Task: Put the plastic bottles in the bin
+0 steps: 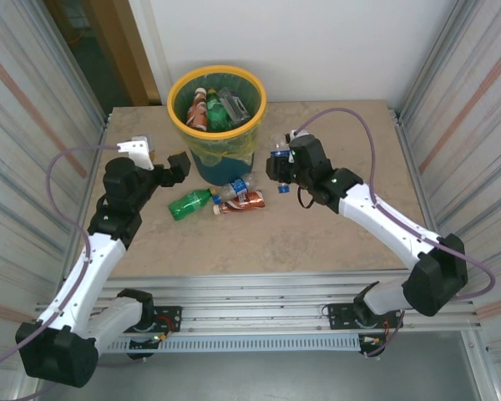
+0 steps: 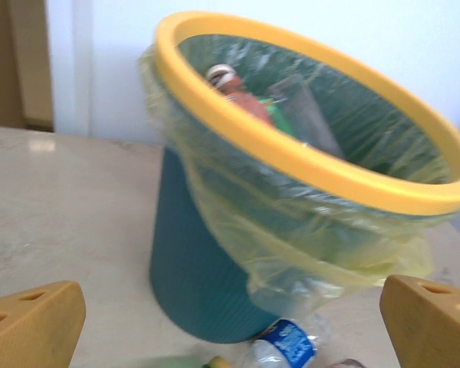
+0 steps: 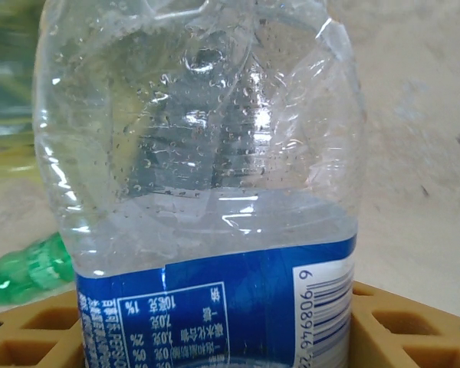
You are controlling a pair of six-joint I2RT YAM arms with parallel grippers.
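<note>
Clear blue-labelled bottle (image 3: 207, 192) clamped in right end effector (image 1: 278, 164), right of centre, beside bin (image 1: 174, 104) at upper middle; more bottles (image 1: 189, 205) loose on tabletop (image 1: 317, 234) below. Left end effector (image 1: 178, 166) spread wide, empty. Risk of landing outside through release short of yellow rim, or of slipping on crushed plastic.

A: How's the light?
B: Bright, even; a faint shadow at the foot of the bin (image 1: 216, 132).
A: Sharp?
B: Overhead, yes. The left wrist view smears the bin; glare streaks the clear bottle (image 3: 199, 153), everything behind it unfocused.
</note>
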